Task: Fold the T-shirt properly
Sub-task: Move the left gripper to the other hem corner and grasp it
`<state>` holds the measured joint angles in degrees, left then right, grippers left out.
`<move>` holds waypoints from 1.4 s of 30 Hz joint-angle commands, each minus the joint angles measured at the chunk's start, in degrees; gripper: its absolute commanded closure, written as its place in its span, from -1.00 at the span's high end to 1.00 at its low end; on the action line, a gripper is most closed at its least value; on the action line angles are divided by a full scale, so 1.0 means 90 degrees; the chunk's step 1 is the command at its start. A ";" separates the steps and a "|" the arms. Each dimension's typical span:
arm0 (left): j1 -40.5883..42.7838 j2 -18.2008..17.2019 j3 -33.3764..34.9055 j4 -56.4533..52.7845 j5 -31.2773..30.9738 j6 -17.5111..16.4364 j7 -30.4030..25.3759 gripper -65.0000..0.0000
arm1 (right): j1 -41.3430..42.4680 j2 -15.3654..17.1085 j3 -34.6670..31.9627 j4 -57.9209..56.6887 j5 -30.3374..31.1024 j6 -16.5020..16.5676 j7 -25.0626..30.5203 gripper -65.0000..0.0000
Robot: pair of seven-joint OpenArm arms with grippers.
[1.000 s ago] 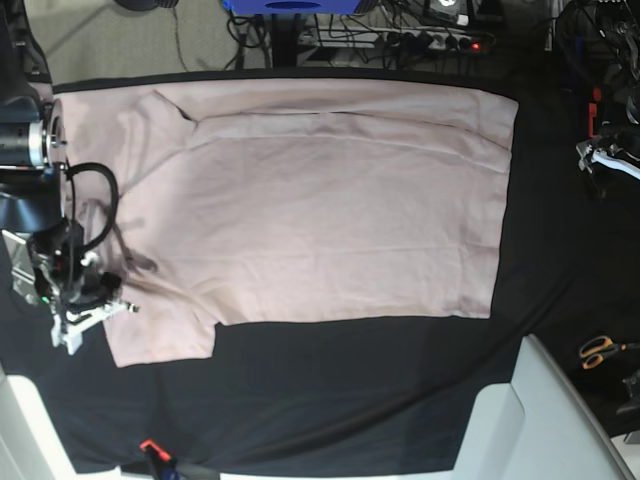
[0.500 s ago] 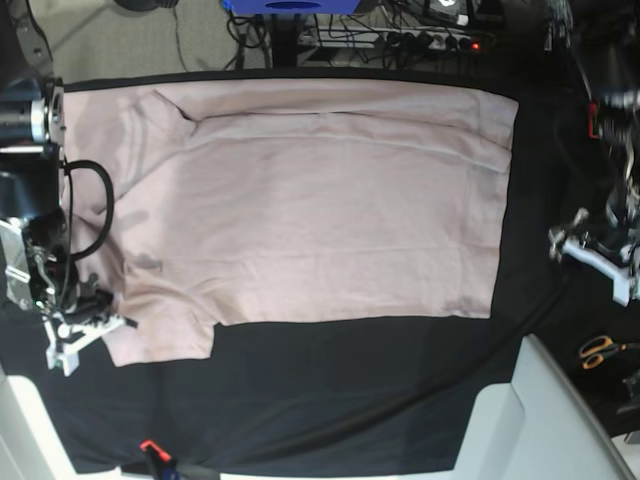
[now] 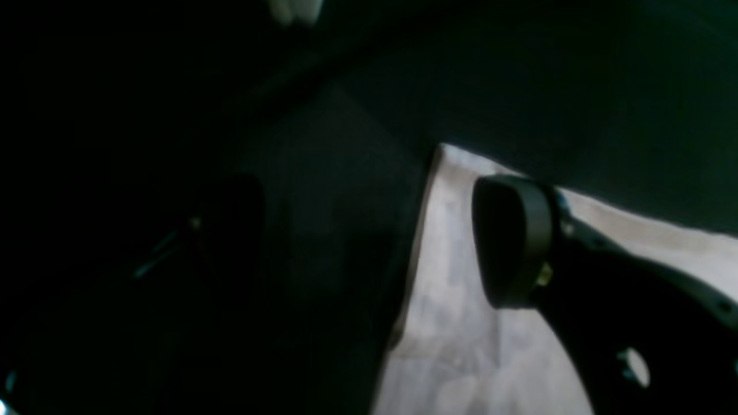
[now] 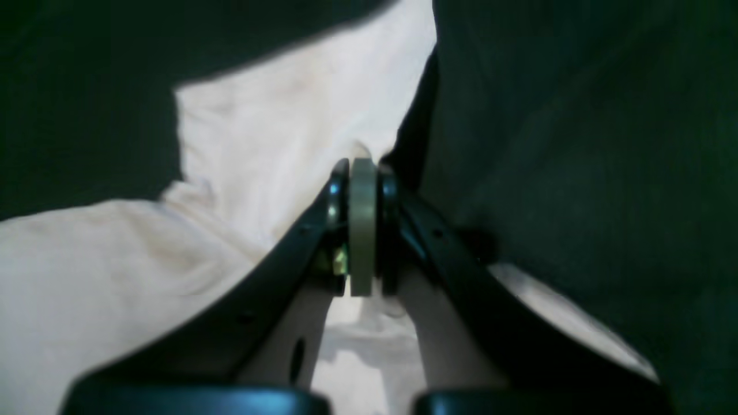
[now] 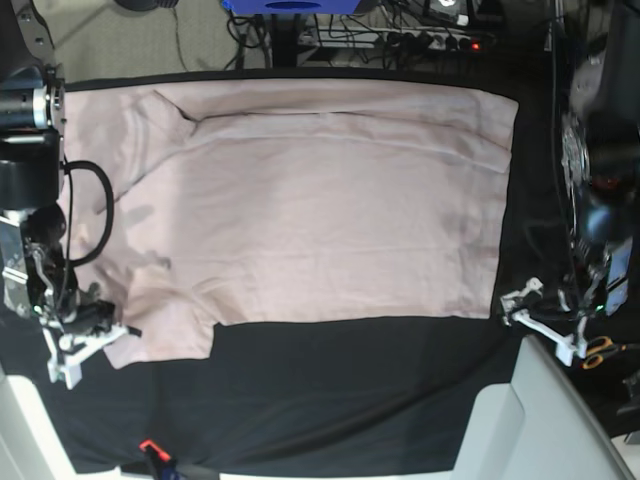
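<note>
Pinching the T-shirt (image 5: 330, 210) sleeve, right tool (image 5: 95, 335); left tool (image 5: 535, 315) gaping.

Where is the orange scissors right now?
In the base view, the scissors lie at the far right edge, beside the left pincer, off the T-shirt.

Soft matt cotton T-shirt (image 5: 330, 200) on matt black cloth (image 5: 330, 400).
</note>
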<state>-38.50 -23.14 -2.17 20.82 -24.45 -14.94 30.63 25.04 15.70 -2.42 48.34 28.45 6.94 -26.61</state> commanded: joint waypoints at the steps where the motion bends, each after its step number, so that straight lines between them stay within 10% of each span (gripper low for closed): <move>1: -0.0259 -0.0013 0.0071 -0.0150 -0.0072 -0.0035 -0.0185 0.69 | 0.0173 0.0087 0.0029 0.0114 0.0048 0.0015 0.0100 -1.00; 13: -0.0113 0.0182 0.0227 -0.0570 -0.0072 0.0385 -0.0449 0.69 | 0.0173 0.0204 0.0039 0.0114 0.0048 0.0015 -0.0037 -1.00; 36: 0.0112 0.0612 0.0227 -0.0208 -0.0072 0.0082 -0.0449 0.64 | 0.0124 0.0253 0.0039 0.0114 0.0058 0.0015 -0.0047 -1.00; 42: 0.0239 0.0612 0.0237 -0.0198 -0.0072 0.0082 -0.0869 0.00 | 0.0124 0.0253 0.0039 0.0114 0.0058 0.0015 -0.0047 -1.00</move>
<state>-35.31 -17.26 -0.10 18.59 -24.86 -13.78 22.13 24.43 17.10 -2.37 48.38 28.51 6.92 -28.14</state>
